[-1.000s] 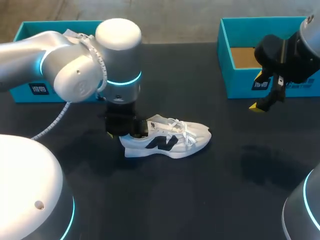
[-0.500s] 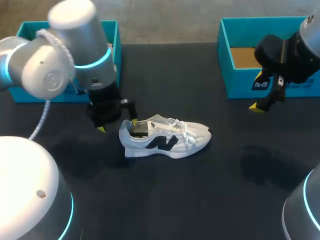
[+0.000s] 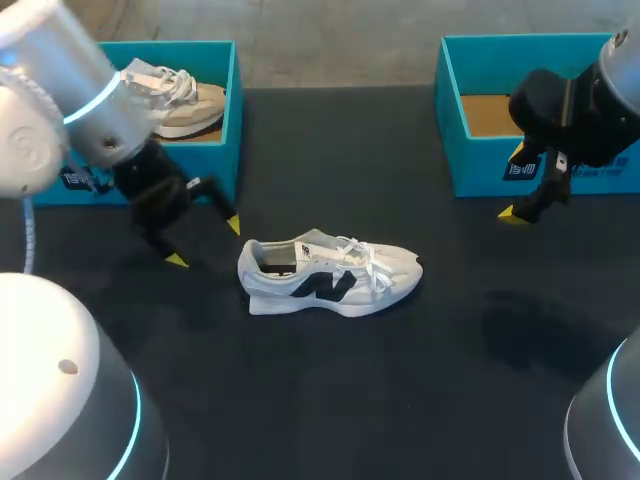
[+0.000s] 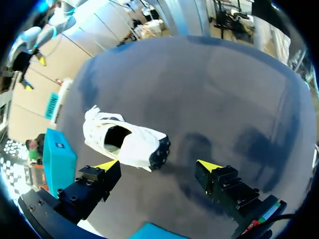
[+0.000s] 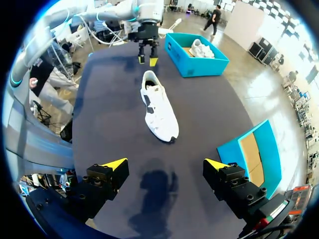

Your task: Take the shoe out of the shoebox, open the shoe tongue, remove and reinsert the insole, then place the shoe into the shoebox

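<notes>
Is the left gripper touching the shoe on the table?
Apart. The head view shows a clear gap between the left gripper and the shoe at its heel.

Black table [image 3: 400, 400], beige shoe [image 3: 190, 100] inside teal box [image 3: 222, 160]

Shoe [image 3: 330, 278] stood at the middle of the table [image 3: 400, 400], toe to the right, left gripper [image 3: 205, 242] just left of its heel, left shoebox [image 3: 233, 110] behind at back left, second shoe [image 3: 185, 95] inside it, right shoebox [image 3: 480, 165] at back right, right gripper [image 3: 515, 182] before its front wall.
</notes>
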Available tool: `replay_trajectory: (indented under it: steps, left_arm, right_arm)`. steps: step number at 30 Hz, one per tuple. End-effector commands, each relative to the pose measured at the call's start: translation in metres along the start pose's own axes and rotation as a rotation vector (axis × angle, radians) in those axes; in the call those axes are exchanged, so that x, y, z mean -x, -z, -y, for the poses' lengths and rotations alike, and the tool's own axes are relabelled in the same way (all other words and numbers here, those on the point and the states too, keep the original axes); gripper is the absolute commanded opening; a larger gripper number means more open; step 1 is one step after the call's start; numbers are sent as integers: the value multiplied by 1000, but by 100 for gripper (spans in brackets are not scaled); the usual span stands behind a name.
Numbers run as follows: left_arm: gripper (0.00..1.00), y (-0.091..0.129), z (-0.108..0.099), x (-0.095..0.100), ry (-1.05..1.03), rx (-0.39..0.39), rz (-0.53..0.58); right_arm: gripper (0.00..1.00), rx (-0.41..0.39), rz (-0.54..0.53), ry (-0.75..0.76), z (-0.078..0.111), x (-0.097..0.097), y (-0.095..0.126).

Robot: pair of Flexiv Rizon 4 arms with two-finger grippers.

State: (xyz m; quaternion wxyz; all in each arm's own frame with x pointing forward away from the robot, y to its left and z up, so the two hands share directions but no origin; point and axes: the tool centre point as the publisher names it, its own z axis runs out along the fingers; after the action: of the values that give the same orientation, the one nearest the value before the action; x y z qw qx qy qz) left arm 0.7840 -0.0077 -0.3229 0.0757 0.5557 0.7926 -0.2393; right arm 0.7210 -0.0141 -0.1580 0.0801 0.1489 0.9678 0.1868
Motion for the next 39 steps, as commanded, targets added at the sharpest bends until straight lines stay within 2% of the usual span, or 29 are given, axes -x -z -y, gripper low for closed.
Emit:
replay_trajectory:
  steps: [1,7,9,31,33,34,36,39]
  left_arm:
    - [100,0,-9,-12,24,-92,275]
    - [100,5,-7,-19,82,-215,418]
    - [100,7,-4,-19,71,-245,409]
    - [100,7,-4,-19,71,-245,409]
    - [100,6,-7,-20,155,-288,424]
    - [100,5,-9,-20,171,-279,415]
    - [100,6,-11,-19,251,-318,447]
    - [100,9,-11,-18,337,-331,479]
  right_arm:
    - [100,-3,-1,-1,-1,1,-2]
    - [100,-3,-1,-1,-1,1,-2]
    - [100,-3,-1,-1,-1,1,-2]
    - [100,-3,-1,-1,-1,1,-2]
    - [100,-3,-1,-1,-1,1,-2]
    - [100,-3,-1,-1,-1,1,-2]
    - [100,-3,-1,-1,-1,1,-2]
    - [100,-3,-1,-1,-1,1,-2]
